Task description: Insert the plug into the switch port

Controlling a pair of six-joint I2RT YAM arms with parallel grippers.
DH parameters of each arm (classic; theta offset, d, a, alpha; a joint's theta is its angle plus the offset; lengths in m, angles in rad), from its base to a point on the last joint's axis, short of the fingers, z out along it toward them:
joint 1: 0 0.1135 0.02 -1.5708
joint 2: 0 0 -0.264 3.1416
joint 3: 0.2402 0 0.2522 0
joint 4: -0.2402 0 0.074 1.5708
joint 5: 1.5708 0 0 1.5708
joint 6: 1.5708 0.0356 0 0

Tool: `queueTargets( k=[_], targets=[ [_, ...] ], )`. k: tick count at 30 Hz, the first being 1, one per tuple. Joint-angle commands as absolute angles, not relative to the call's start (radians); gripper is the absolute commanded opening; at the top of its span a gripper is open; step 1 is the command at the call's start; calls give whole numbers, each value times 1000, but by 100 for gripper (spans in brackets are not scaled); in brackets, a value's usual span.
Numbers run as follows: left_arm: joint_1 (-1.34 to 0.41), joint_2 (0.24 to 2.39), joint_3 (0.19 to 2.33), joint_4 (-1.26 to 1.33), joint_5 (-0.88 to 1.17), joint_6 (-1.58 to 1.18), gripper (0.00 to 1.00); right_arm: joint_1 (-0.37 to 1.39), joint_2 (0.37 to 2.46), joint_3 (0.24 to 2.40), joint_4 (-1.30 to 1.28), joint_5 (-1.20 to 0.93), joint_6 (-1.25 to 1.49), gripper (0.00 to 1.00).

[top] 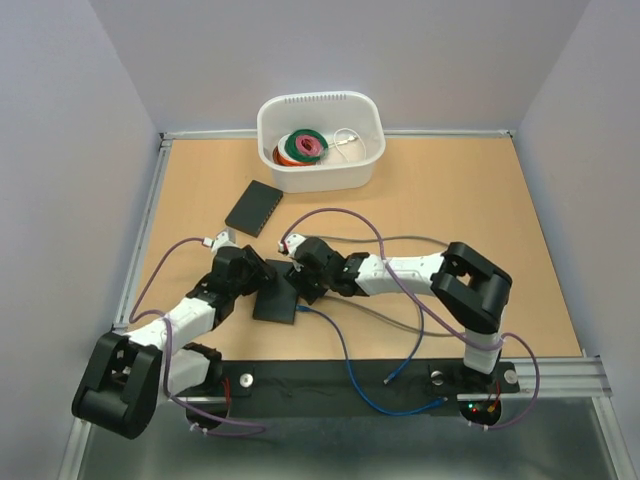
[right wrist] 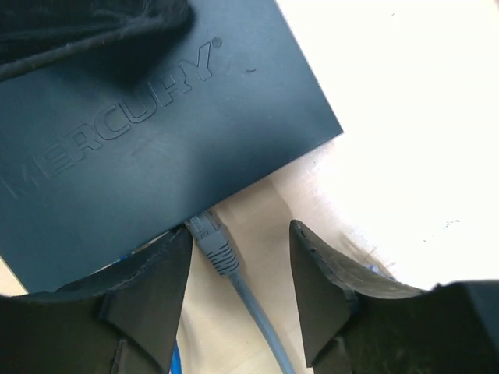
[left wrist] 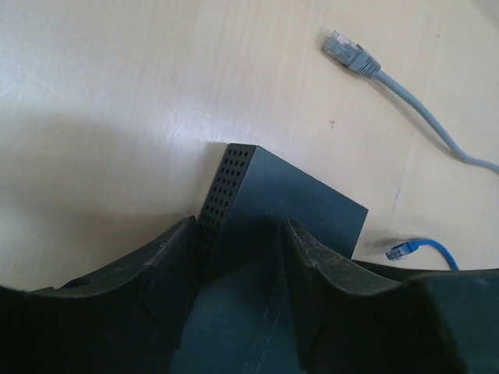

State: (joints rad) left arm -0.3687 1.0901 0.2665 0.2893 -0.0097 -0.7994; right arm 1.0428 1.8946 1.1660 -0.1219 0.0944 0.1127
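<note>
The black switch (top: 277, 303) lies on the table between both arms. In the right wrist view its top (right wrist: 156, 117) reads MERCURY, and the grey plug (right wrist: 209, 232) sits in the port on its near edge, its grey cable trailing toward the camera. My right gripper (right wrist: 240, 234) stands open around the plug, with neither finger touching it. My left gripper (left wrist: 238, 265) straddles the switch's other end (left wrist: 288, 202). One finger is against the perforated side and the other over the top face.
A second black switch (top: 255, 207) lies further back, and a white bin (top: 320, 140) with coiled cables stands at the far edge. A loose grey plug (left wrist: 343, 48) and a blue plug (left wrist: 398, 251) lie beside the switch. Purple, grey and blue cables cross the near table.
</note>
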Motion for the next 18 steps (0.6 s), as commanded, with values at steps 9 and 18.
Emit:
queueTargets(
  k=[9, 18],
  targets=[
    [-319, 982, 362, 92, 78, -721, 60, 1048, 1602, 1040, 134, 167, 133, 68],
    [-316, 934, 428, 25, 83, -709, 59, 1020, 1506, 973, 17, 281, 138, 79]
  ],
)
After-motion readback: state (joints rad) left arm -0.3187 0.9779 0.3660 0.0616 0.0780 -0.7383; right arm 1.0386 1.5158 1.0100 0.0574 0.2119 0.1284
